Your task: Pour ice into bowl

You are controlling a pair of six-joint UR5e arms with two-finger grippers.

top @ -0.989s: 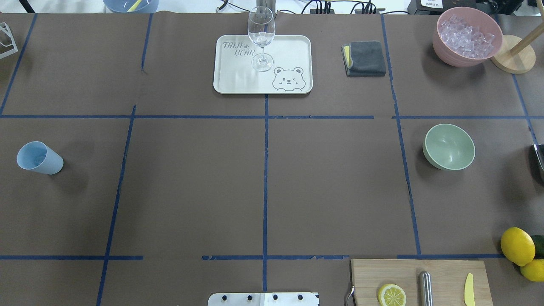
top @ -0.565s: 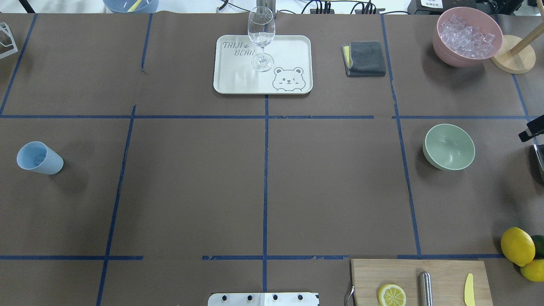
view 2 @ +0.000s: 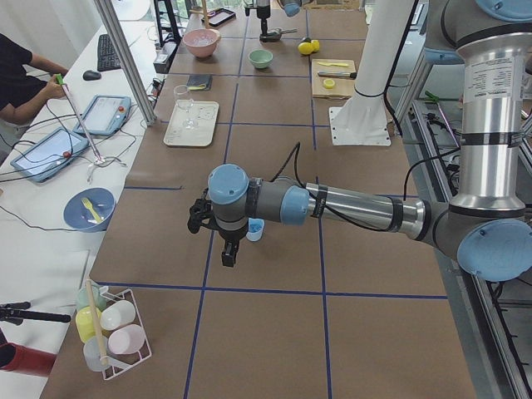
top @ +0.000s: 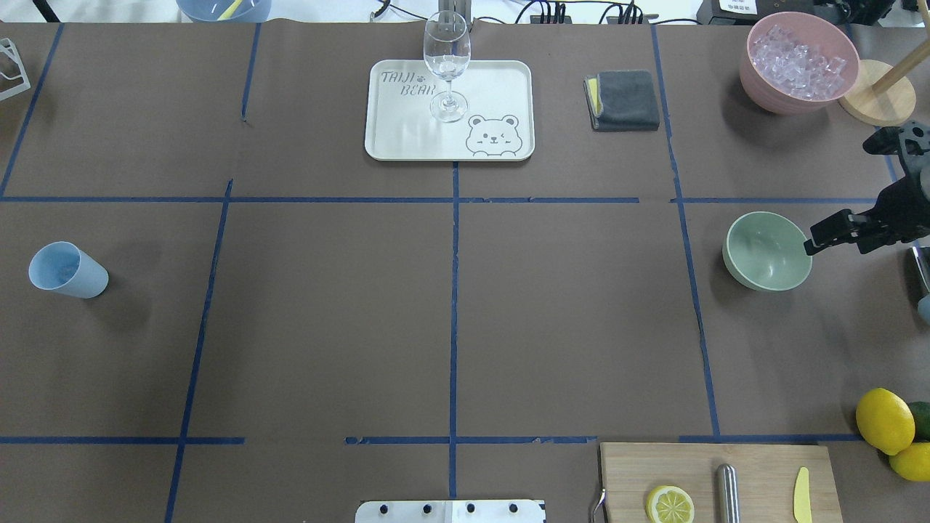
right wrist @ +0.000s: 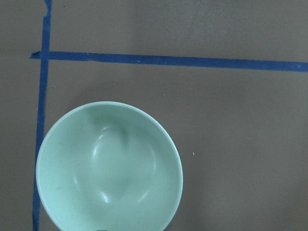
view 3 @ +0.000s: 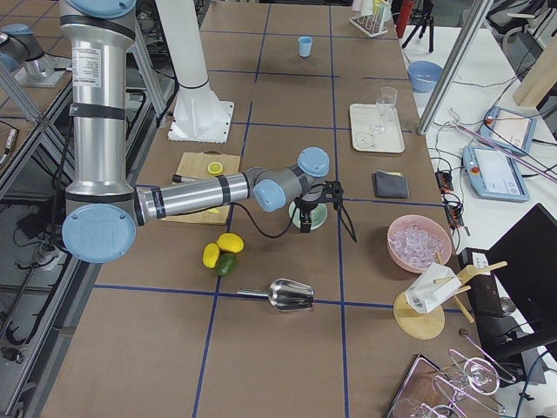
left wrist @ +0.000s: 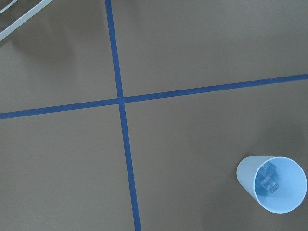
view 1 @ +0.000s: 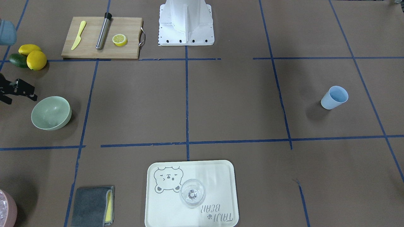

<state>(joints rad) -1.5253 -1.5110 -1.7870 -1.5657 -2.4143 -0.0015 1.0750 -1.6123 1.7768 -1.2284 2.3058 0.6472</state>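
The counter (top: 327,312), covered in brown paper and crossed by blue tape lines, fills every view. The right arm (view 3: 183,200) reaches from the left edge of the right-side view to its middle. The left arm (view 2: 357,209) stretches across the middle of the left-side view.

A wooden cutting board (top: 763,468) sits at the bottom right of the overhead view, carrying a lemon half (top: 670,504), a metal rod and a yellow knife. A pale tray (top: 407,138) lies at the top centre, with a stemmed glass (top: 447,54) upright on it. The pink container (top: 754,81), heaped with clear cubes, stands at the top right.

The bowl (top: 767,250), pale green, sits upright at the middle right of the overhead view. The right hand (view 3: 318,211) hangs just beside its right rim there, released, fingers spread wide with nothing between them.

A folded grey cloth (top: 625,99) lies to the right of the tray. The cup (top: 69,270), light blue, stands at the middle left, well apart from the bowl. The left hand (view 2: 212,237) hangs near it in the left-side view, released and holding nothing. Two lemons (top: 884,420) rest at the lower right edge.

The ice (left wrist: 267,179), a few clear cubes, lies in the bottom of the cup, at the lower right of the left wrist view.
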